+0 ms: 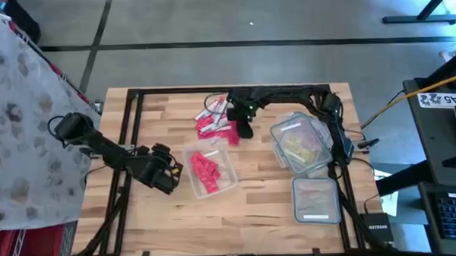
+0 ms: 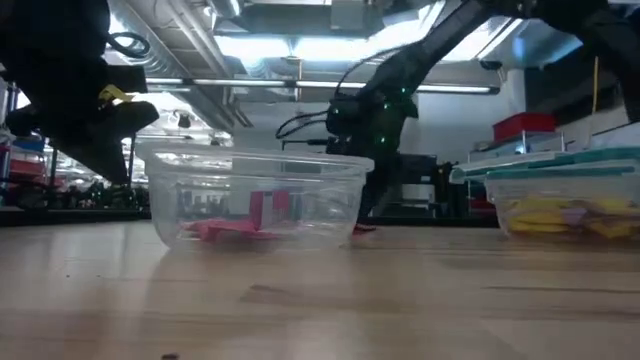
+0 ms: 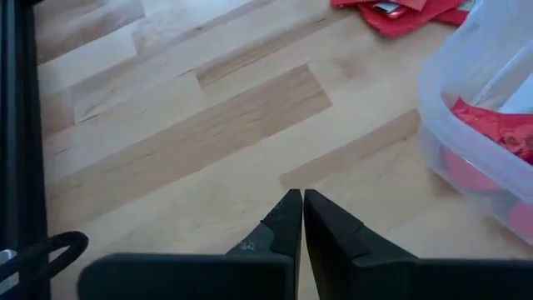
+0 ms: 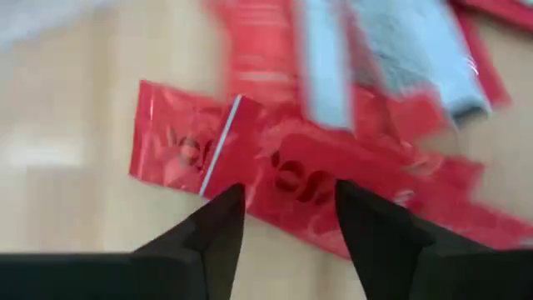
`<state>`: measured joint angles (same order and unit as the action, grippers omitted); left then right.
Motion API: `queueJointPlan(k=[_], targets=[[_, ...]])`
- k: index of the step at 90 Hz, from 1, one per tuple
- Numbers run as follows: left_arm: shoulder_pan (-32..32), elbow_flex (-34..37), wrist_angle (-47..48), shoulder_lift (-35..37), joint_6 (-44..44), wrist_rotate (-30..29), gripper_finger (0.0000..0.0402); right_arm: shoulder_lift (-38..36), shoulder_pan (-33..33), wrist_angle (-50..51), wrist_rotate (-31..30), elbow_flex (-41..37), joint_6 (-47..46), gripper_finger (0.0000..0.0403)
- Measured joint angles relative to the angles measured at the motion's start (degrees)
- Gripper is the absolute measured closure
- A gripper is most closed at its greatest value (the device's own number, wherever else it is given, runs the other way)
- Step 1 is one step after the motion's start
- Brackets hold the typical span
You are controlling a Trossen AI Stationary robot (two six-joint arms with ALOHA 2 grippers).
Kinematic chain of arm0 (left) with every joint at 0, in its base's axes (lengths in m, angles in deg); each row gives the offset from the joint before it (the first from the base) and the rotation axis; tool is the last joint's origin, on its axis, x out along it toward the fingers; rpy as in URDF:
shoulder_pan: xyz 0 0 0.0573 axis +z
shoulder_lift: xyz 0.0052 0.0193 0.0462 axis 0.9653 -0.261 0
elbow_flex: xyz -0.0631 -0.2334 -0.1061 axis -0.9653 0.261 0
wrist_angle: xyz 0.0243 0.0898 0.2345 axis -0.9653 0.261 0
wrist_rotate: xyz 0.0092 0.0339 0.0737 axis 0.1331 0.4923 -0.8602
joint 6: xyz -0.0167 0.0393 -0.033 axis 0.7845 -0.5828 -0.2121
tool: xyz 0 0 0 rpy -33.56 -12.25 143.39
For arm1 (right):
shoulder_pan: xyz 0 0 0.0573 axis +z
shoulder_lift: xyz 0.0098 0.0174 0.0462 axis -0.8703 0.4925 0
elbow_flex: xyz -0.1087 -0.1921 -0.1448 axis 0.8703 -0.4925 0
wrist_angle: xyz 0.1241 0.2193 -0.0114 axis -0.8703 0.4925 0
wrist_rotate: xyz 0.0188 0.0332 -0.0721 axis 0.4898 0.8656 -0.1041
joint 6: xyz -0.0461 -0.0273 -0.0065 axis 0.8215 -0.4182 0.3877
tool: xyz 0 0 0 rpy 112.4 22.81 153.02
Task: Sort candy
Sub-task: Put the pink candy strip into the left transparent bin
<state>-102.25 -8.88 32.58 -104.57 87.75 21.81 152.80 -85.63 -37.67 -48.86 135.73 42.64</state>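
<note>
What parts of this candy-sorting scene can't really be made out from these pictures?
- Print on the loose red candy: blurred in the right wrist view, where the open right gripper hovers over it.
- Contents of the nearest lidded tub: high view, too faint through its lid.
- Pile under the right gripper: high view, partly covered by the arm.
- Yellow candy tub: low view, cut off by the picture's edge.
- Left gripper, shut: beside the red candy tub, itself cropped.

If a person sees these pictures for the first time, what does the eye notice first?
The loose heap of red candy at the table's far middle stands out, with the right claw open just above it. Nearer lies a clear tub of red pieces, and the left claw waits shut beside it. A tub of yellow candy sits on the right.
</note>
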Motion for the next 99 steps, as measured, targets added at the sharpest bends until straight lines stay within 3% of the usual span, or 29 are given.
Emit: queueJointPlan(k=[8,29,53,63,78,99], targets=[[0.0,0.0,0.0,0.0,-0.2,-0.1,0.0402,-2.0,0.9,1.0,-1.0,0.2,3.2,0.0228],[0.0,0.0,-0.2,0.0,-0.2,-0.1,0.0402,-1.5,1.4,1.1,-11.0,-1.4,12.0,0.0229],[0.0,0.0,-0.4,0.0,-0.3,-0.2,0.0402,0.8,1.5,-0.7,-8.3,-4.9,12.6,0.0235],[0.0,0.0,-0.4,0.0,-0.3,-0.5,0.0402,1.8,1.5,-0.1,-8.0,-4.8,9.4,0.0271],[0.0,0.0,-0.6,0.0,-0.3,-0.5,0.0402,1.5,1.8,0.1,-6.0,-5.0,6.6,0.0383],[0.0,0.0,-0.4,0.0,-0.4,-0.5,0.0402,-4.2,2.9,4.6,-8.7,-3.4,4.4,0.0395]])
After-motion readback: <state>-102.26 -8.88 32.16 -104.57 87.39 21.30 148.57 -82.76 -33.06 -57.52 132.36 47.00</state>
